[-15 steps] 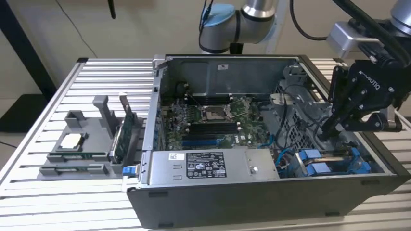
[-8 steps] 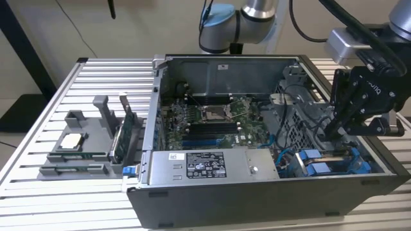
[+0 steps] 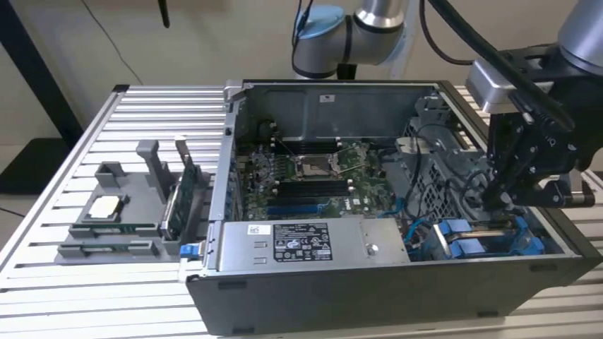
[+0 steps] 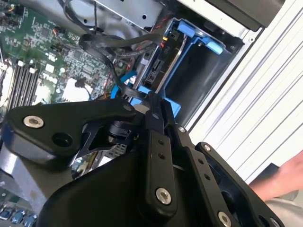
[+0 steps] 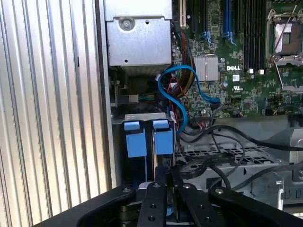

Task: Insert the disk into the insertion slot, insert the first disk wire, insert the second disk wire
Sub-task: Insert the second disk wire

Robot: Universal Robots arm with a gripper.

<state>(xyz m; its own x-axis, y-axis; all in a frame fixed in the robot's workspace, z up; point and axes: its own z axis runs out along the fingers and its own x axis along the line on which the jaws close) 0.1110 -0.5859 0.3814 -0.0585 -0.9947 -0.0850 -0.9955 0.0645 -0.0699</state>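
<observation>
My gripper [image 3: 498, 201] hangs inside the open computer case, just above the insertion slot [image 3: 490, 244], a dark bay with bright blue rails at the exterior view's right. In both wrist views the fingers are a little apart at their tips, and the gripper [image 4: 150, 100] [image 5: 169, 177] is shut on a black disk wire [image 4: 128, 91] that loops away over the drive cage [image 5: 208, 165]. The disk [image 4: 160, 61] stands edge-on in its blue carrier inside the slot [image 4: 201, 78], with its connector end facing the gripper. Blue carrier tabs [image 5: 137, 142] show beside the fingers.
The motherboard [image 3: 311, 176] fills the case middle, and a grey stickered box [image 3: 311, 244] lies along its front. Blue cables [image 5: 184, 80] and black cables crowd the space near the bay. A grey fixture [image 3: 123, 212] with parts stands on the slatted table. A person's hand [image 4: 284, 179] is near the table edge.
</observation>
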